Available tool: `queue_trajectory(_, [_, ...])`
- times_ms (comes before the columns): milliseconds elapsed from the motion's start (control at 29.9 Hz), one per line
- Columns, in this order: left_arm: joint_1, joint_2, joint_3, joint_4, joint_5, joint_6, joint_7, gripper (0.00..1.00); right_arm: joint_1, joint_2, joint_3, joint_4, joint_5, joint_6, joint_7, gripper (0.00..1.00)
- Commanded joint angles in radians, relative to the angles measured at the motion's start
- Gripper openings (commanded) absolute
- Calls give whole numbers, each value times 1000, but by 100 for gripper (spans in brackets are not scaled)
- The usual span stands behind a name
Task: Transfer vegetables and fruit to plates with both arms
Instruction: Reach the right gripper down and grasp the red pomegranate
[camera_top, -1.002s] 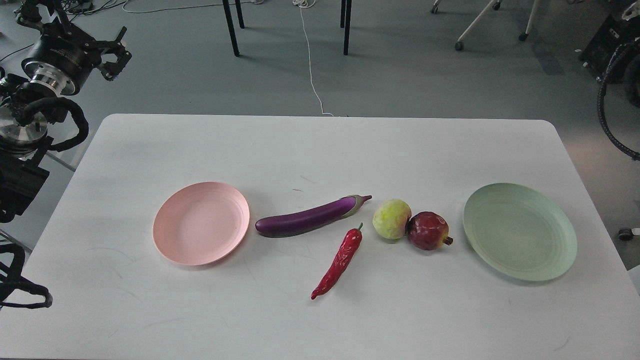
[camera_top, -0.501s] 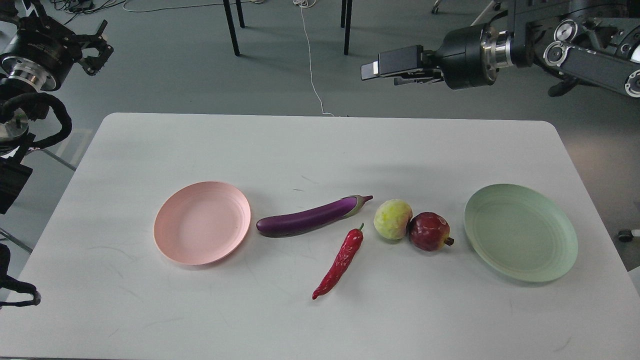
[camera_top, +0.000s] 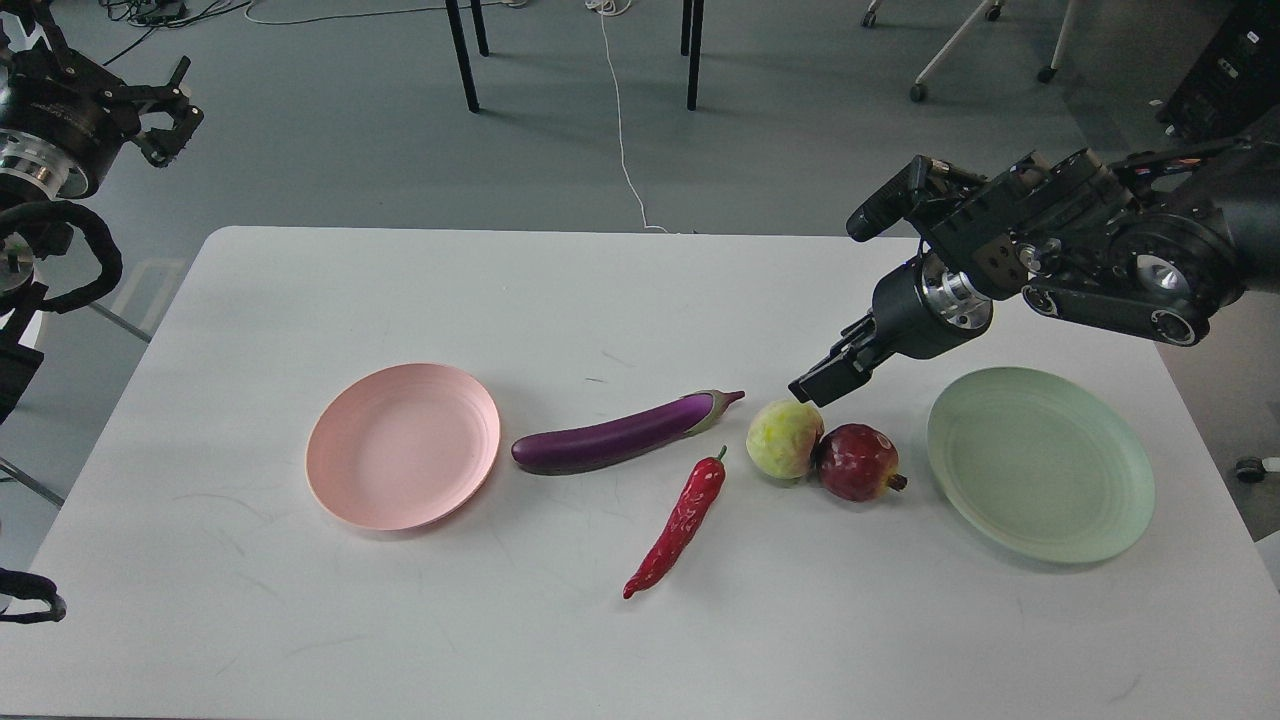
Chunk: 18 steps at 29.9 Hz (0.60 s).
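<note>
A purple eggplant (camera_top: 610, 440) lies at the table's middle, with a red chili pepper (camera_top: 685, 520) in front of it. A yellow-green fruit (camera_top: 783, 440) touches a dark red pomegranate (camera_top: 855, 462) to their right. The pink plate (camera_top: 400, 445) is empty at the left, and the green plate (camera_top: 1040, 465) is empty at the right. My right gripper (camera_top: 815, 387) hangs just above the back of the yellow-green fruit; its fingers are dark and cannot be told apart. My left gripper (camera_top: 170, 110) is open, held high off the table's far left corner.
The white table (camera_top: 640, 300) has rounded far corners. Behind it on the grey floor are black furniture legs (camera_top: 462, 60), a white cable (camera_top: 622, 130) and a wheeled chair base (camera_top: 950, 50). My right arm's bulky joints (camera_top: 1100, 270) hang over the table's right side.
My right arm has swung down from high behind the table to just above the yellow-green fruit. My left gripper has drifted further left. The fruit, vegetables and plates have not moved.
</note>
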Motion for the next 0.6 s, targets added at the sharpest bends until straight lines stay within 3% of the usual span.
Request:
queue_trajectory(0, [4,0,0,0,0,0,0,98,-39,1,-4,0,-11,-2,0,99])
queue_trajectory(568, [16,0,0,0,0,0,0,98,-151,-7,-20,-9,-88,-45,0,97])
